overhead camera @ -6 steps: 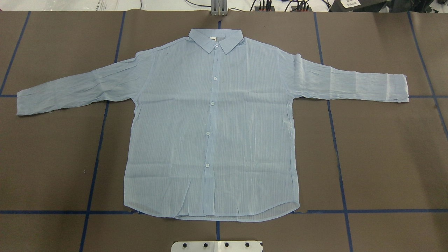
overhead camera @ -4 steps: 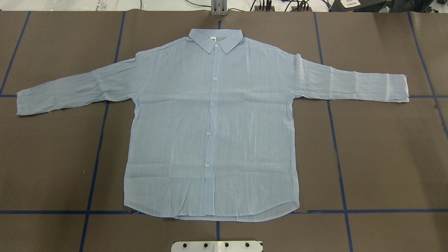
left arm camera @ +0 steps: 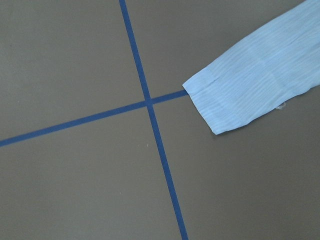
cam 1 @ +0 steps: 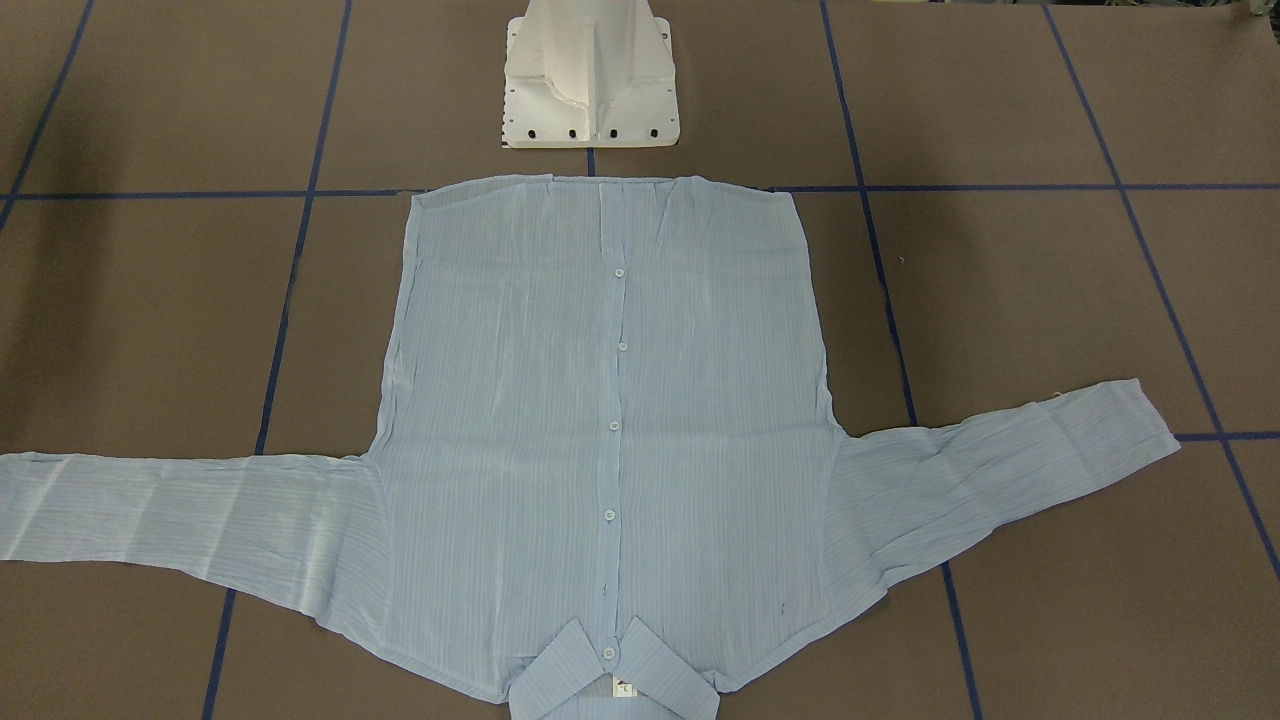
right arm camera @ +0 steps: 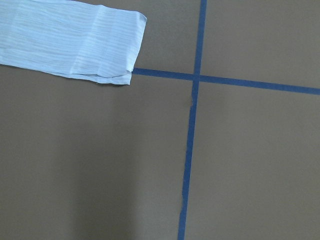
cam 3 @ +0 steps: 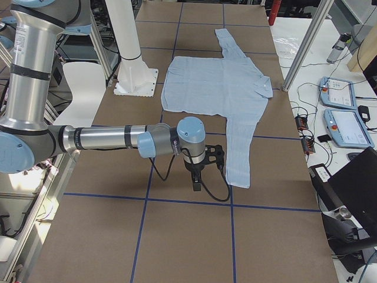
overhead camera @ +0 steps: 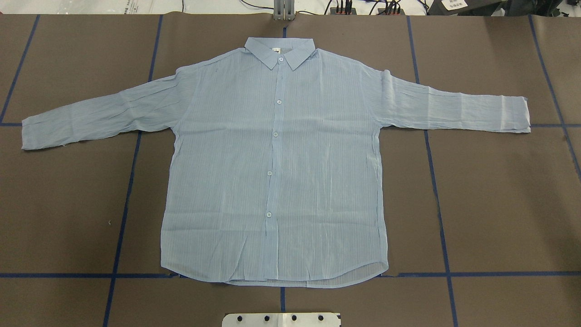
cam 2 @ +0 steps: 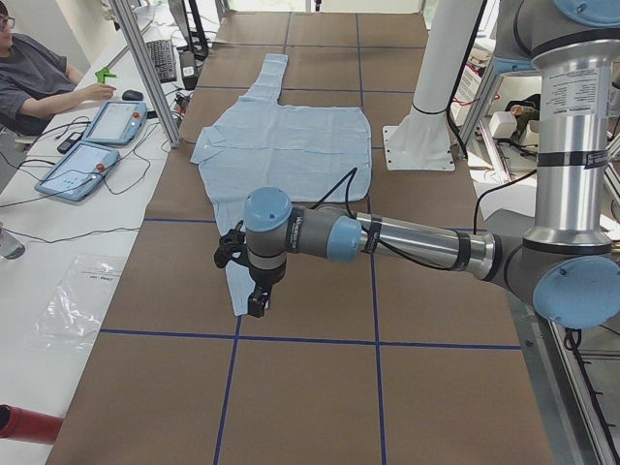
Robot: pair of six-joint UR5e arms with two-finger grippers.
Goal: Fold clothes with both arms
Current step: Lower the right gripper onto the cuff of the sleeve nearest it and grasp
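- My left gripper hangs near the shirt's left cuff; I cannot tell its jaw state.
- Shirt lies flat between both grippers.
- Right gripper, jaws equally unclear; a shallow pinch could slip off the thin fabric.

No writing is legible anywhere; the collar tag shows only tiny marks.

Shirt: pale blue with fine vertical stripes and small pale buttons. Table: flat brown, gridded with dark blue tape lines; pedestal white. Left arm and right arm: silver-grey tubes, light blue joint caps.
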